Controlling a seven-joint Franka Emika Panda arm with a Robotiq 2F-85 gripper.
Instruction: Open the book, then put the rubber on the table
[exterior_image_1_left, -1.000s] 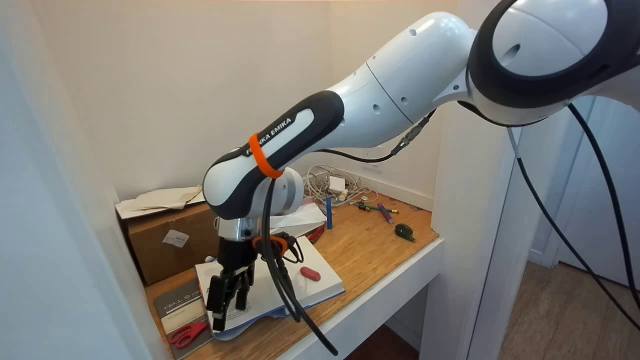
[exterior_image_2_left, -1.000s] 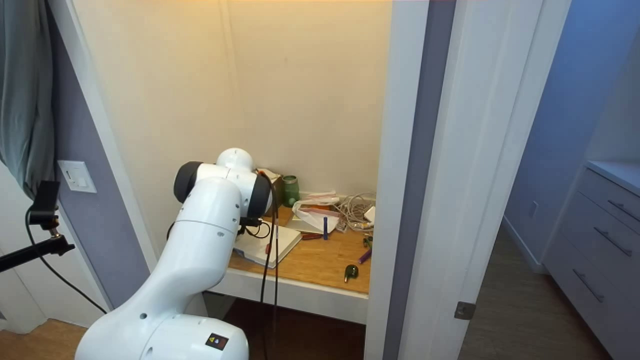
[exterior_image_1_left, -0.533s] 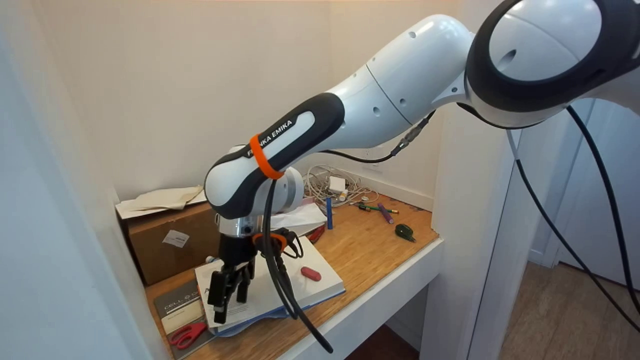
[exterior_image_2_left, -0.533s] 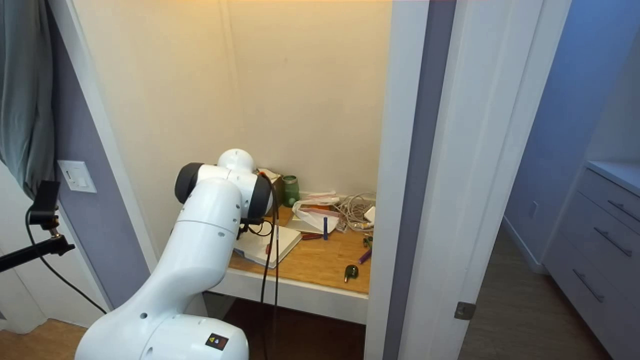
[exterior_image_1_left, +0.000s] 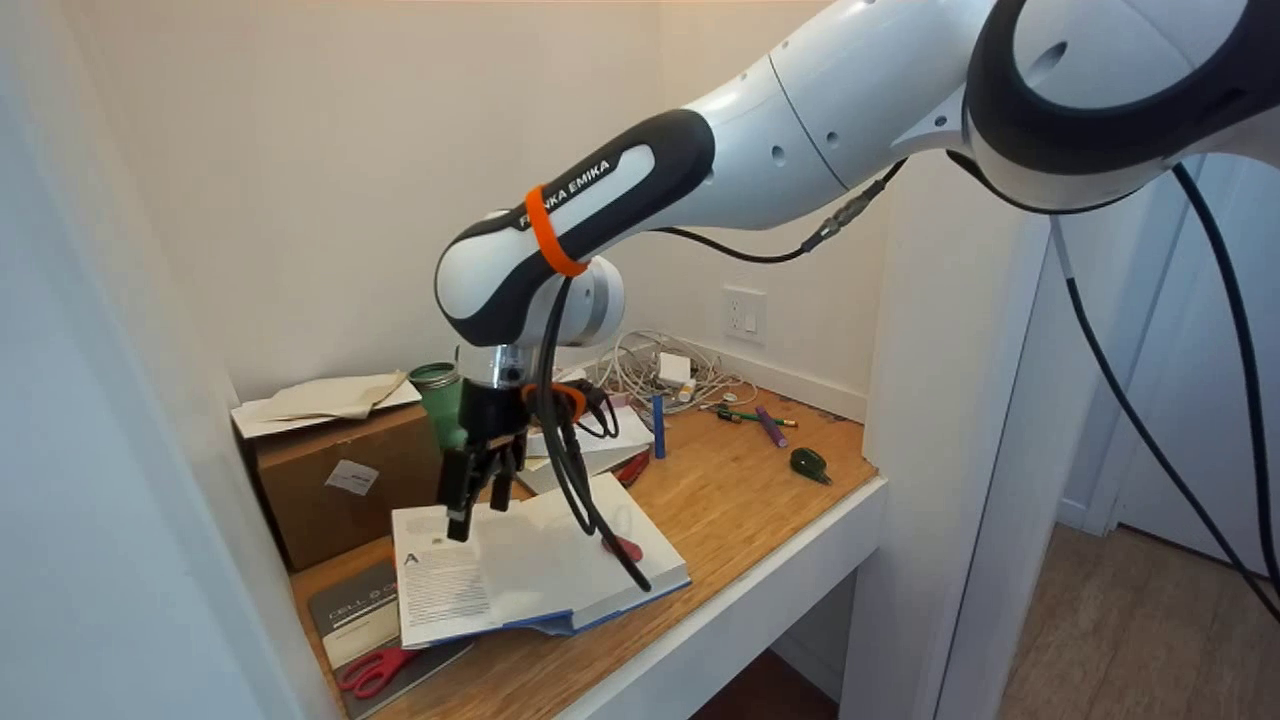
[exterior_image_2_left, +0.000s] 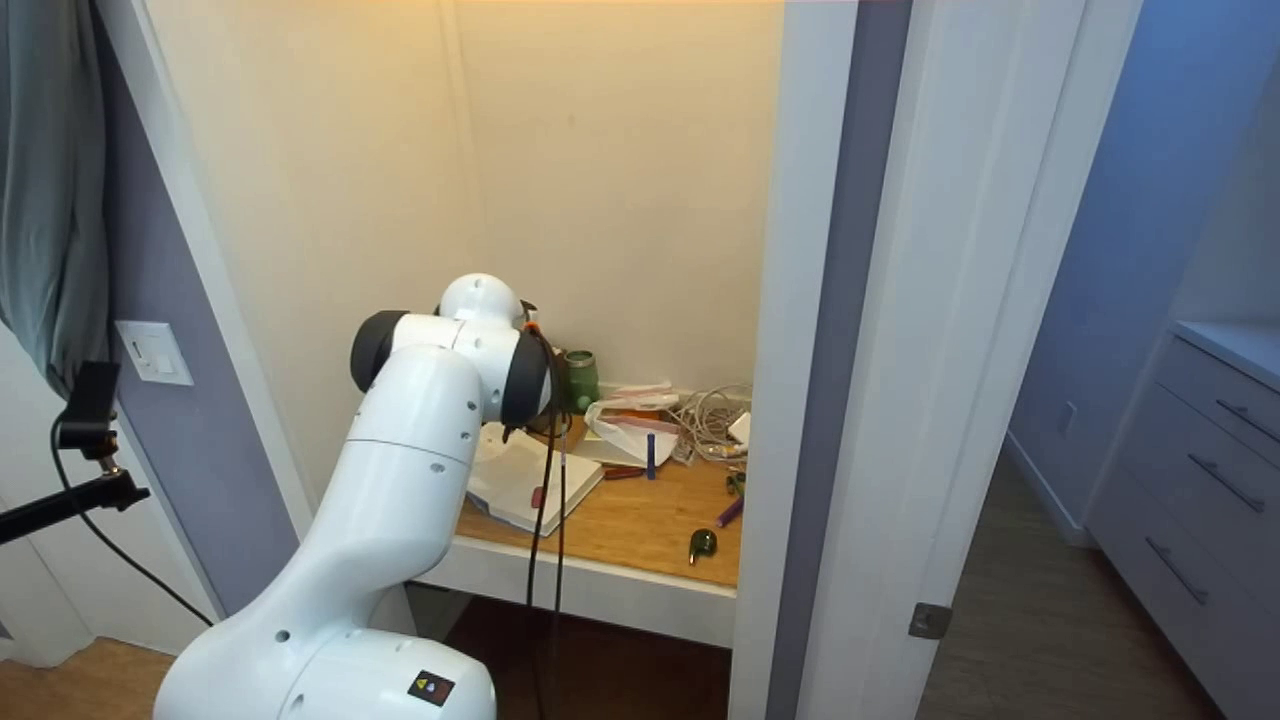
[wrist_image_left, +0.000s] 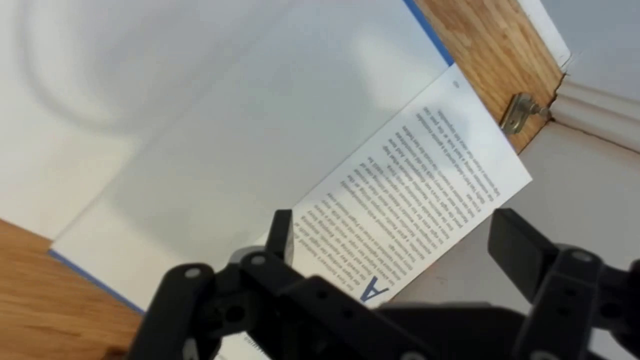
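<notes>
The book lies open on the table, with white printed pages up and its blue cover edge showing below. The book also shows in an exterior view and in the wrist view. The rubber, a small reddish-pink block, rests on the right-hand pages, partly crossed by a hanging cable. It also shows in an exterior view and is out of the wrist view. My gripper is open and empty above the back of the left-hand page. The wrist view shows its fingers wide apart.
A cardboard box and green jar stand behind the book. A grey book with red scissors lies left of it. Markers, a dark greenish lump and white cables lie to the right. Black cables hang from the arm.
My gripper has risen and moved back from the book's left front part, uncovering the printed left page. The left side of the book has come up slightly. The rubber has stayed in place.
</notes>
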